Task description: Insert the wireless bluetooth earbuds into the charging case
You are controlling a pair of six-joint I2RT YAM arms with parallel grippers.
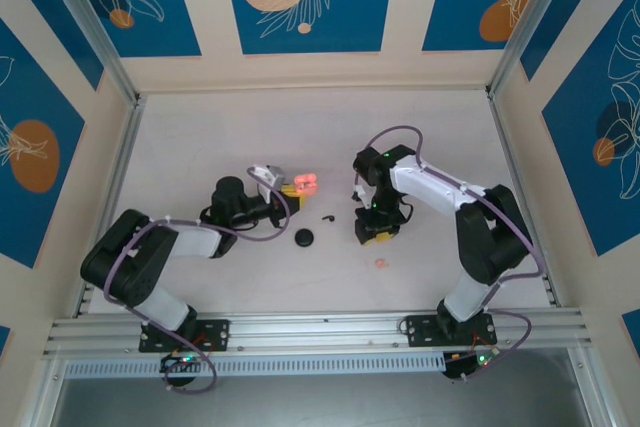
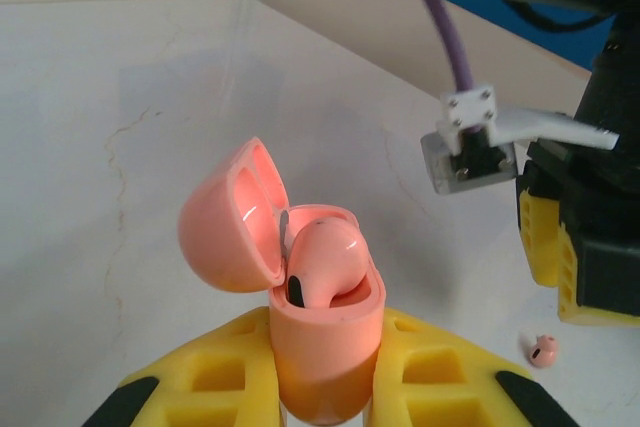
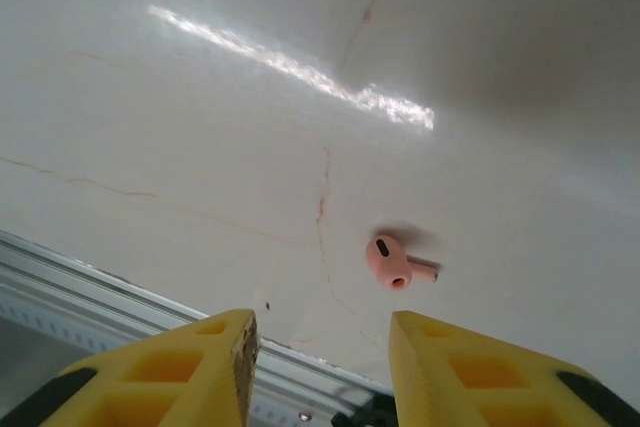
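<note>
Near the middle of the pale marbled worktop [image 1: 200, 137], the left gripper [image 1: 288, 190] is clamped on the body of the glossy pink plastic charging case [image 1: 301, 184]. It holds the case upright with its hinged lid swung open. The left wrist view shows one pale pink earbud [image 2: 325, 265] lying in the case, apparently not quite flush. The second small pink stemmed earbud [image 3: 392, 262] lies loose on the worktop, near the right gripper [image 1: 375, 229] and at about 6 o'clock from it in the overhead view. That gripper's yellow fingers stand apart with nothing between them, pointed down at the surface. The step in hand looks to be fetching this second bud. The next move calls for lowering the fingers astride it, closing gently on so small and slippery a piece, then carrying it toward 10 to 11 o'clock to the case. The left arm lies folded low, its forearm reaching toward 3 o'clock, while the right arm arches over with its wrist tipped downward.
</note>
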